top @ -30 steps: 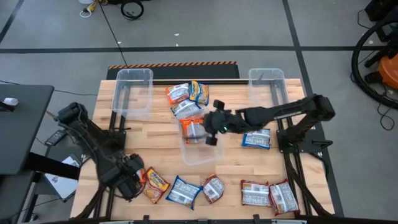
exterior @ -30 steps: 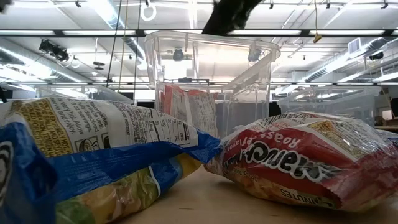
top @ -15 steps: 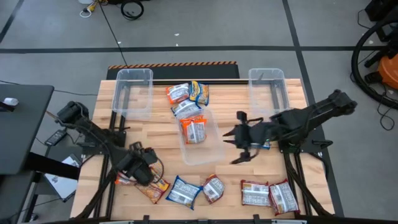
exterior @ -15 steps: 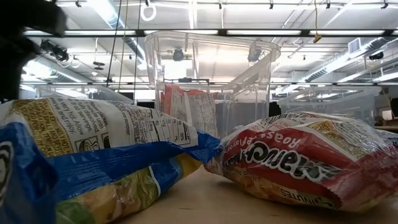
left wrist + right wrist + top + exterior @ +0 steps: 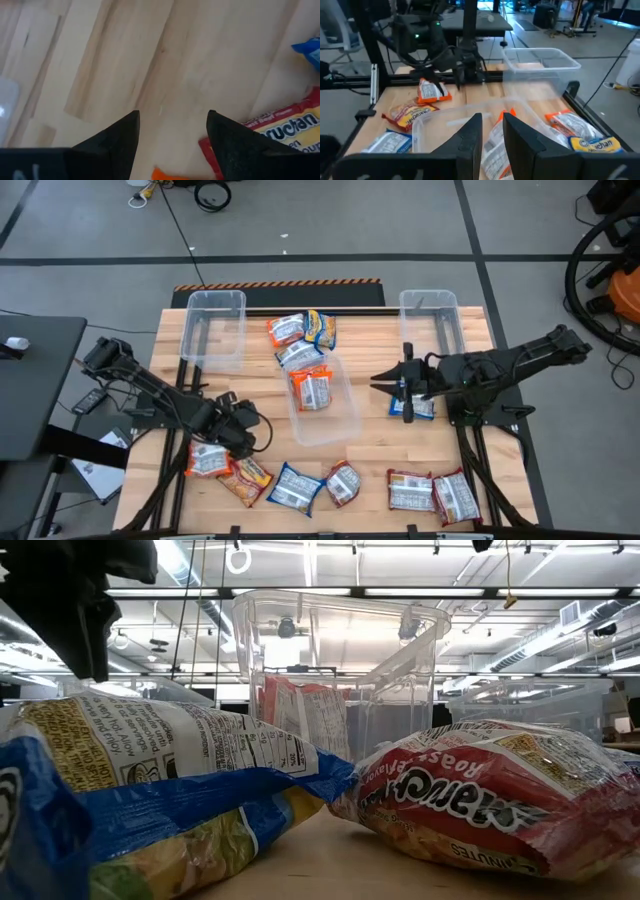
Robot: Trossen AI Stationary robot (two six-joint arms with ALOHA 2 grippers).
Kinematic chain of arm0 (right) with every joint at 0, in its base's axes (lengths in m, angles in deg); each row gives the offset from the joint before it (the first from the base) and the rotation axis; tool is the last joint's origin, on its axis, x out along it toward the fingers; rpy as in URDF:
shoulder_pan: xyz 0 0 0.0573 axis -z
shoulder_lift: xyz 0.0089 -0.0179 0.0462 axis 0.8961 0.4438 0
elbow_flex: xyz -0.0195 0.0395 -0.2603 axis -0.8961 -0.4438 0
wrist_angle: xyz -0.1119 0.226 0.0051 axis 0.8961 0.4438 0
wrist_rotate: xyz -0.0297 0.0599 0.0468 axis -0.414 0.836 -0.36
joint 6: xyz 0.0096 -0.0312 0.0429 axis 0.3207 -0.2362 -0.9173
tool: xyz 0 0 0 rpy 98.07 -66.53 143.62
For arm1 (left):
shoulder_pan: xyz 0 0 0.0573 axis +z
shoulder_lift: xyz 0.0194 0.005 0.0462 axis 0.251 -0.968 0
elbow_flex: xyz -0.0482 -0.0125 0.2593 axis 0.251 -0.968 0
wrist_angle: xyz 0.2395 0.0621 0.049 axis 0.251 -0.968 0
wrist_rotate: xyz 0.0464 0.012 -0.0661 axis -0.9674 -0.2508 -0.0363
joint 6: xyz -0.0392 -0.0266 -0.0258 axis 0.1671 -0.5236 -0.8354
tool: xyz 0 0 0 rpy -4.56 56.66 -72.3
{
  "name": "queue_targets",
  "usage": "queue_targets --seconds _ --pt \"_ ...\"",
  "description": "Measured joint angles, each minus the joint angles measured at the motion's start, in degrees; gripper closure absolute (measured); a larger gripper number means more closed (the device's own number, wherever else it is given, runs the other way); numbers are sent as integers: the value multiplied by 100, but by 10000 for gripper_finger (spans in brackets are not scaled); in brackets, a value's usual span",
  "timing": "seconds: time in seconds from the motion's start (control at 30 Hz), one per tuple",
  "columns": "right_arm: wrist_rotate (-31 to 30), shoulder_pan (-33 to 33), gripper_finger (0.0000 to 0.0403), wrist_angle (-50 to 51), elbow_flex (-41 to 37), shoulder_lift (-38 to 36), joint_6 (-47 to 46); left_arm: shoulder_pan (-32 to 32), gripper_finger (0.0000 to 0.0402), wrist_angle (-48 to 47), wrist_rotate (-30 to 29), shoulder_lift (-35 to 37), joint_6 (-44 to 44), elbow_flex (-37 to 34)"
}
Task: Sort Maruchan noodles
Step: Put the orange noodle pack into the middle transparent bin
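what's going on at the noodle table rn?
Mid-sort. Two orange packets lie in the middle bin; the two back bins look empty. The left claw hangs open over the front-left packets, nothing in it. The right claw sits right of the middle bin, near a blue packet, fingers nearly together and empty. Other packets lie loose on the table.

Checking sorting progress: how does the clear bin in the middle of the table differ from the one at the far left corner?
The middle bin holds two orange packets; the far-left bin shows none. The middle bin sits skewed; the far-left bin sits square to the table edge. Both are clear plastic.
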Motion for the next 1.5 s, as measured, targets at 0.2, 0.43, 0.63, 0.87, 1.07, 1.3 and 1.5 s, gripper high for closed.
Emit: queue_targets --seconds 0.2,0.43,0.63,0.87,1.07,1.3,1.5 --pt "12 9 320 -458 -2 21 1 -10 168 102 0 -4 128 0" --pt "27 7 320 -505 -2 42 41 -31 168 225 31 -4 554 0" --pt "29 7 319 -642 -1 40 -41 -59 168 327 -341 -4 990 2" --pt "29 7 319 -725 0 44 -42 -306 168 338 -357 -6 1636 2" --pt "29 7 319 -725 0 44 -43 -486 168 285 -273 11 1799 2" --pt "29 8 319 -725 0 44 -42 -1328 173 -109 -218 14 1316 2" --pt "29 8 319 -729 0 44 207 -2556 175 -476 304 7 -416 -2"
